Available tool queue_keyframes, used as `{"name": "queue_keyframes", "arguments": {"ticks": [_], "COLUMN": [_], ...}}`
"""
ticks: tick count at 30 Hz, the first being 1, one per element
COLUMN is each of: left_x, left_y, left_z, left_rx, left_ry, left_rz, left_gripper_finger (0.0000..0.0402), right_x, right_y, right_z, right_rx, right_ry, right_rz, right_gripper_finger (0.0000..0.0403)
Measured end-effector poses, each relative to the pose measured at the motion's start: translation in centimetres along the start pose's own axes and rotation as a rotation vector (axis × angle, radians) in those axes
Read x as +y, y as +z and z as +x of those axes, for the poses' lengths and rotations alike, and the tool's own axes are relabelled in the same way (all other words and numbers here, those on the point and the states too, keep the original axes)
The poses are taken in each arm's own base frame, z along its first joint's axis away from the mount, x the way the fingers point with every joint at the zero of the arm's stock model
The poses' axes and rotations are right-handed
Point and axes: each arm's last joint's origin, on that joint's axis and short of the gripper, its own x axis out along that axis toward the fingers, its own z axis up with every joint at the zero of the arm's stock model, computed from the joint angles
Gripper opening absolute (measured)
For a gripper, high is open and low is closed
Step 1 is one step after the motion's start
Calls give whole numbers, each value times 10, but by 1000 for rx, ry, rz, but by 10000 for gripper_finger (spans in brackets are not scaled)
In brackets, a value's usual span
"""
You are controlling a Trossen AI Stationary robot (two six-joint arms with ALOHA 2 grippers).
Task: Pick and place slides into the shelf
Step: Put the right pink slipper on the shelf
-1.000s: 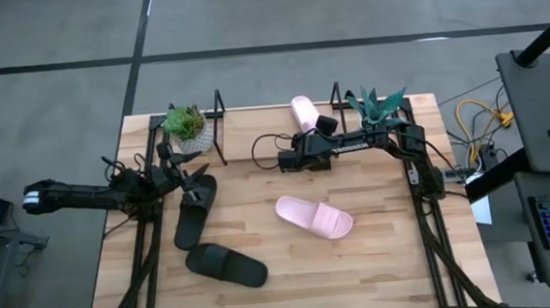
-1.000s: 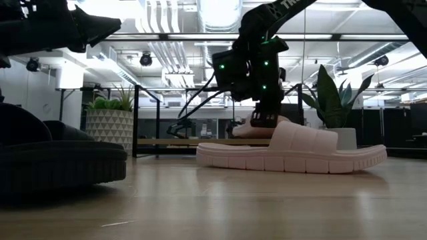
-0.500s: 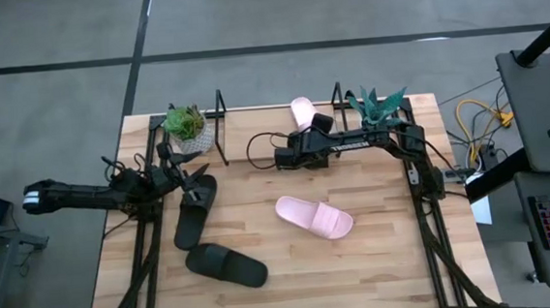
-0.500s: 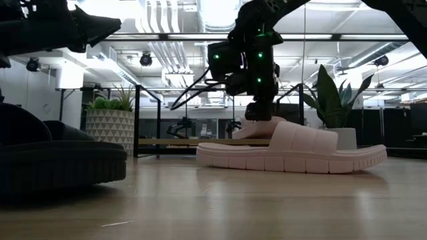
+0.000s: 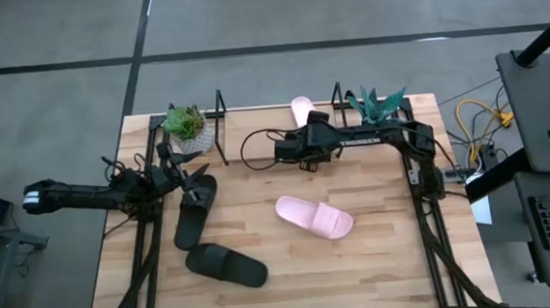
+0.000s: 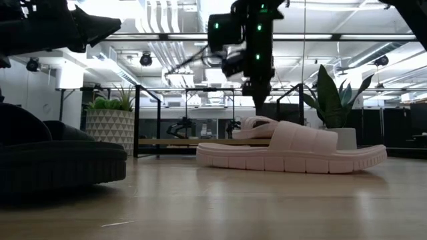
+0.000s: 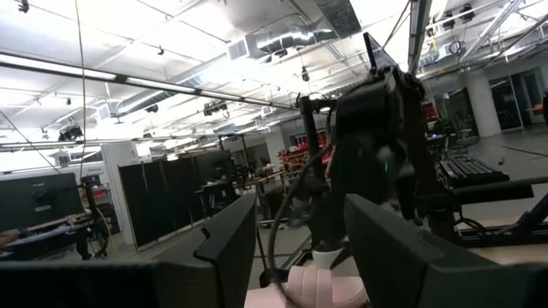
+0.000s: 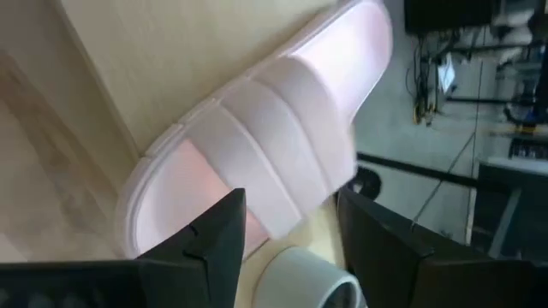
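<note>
The right tool (image 5: 309, 124) hovers open above 1 pink slide (image 5: 301, 108) lying in the shelf (image 5: 219, 107). The left tool (image 5: 192, 184), open, waits over a black slide (image 5: 194, 210) on the table (image 5: 380, 263).

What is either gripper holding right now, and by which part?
Nothing. The right gripper hangs open above the pink slide on the shelf; the left gripper is open and empty.

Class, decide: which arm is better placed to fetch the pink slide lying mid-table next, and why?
Right. Its open right gripper hangs over the shelf, just behind the mid-table pink slide. The left gripper is over a black slide at the table's left.
</note>
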Motion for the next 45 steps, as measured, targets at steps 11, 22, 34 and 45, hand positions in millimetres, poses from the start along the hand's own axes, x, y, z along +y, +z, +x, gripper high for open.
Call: {"name": "queue_keyframes", "arguments": {"ticks": [11, 22, 34, 45], "left_x": [0, -2, -5, -5], "left_y": [0, -4, -9, -9], "left_z": [0, 2, 4, 4], "left_rx": [0, 27, 67, 68], "left_ry": [0, -12, -28, -28], "left_rz": [0, 10, 28, 28], "left_gripper_finger": [164, 164, 164, 164], "right_x": [-24, -17, 18, 50], "right_y": [-38, -124, -150, -113], "right_z": [-93, -94, -32, 1], "right_rx": [-401, -916, -919, -707], "right_ry": [50, 152, 105, -80], "right_rz": [27, 51, -45, -269], "right_gripper_finger": [151, 130, 145, 146]}}
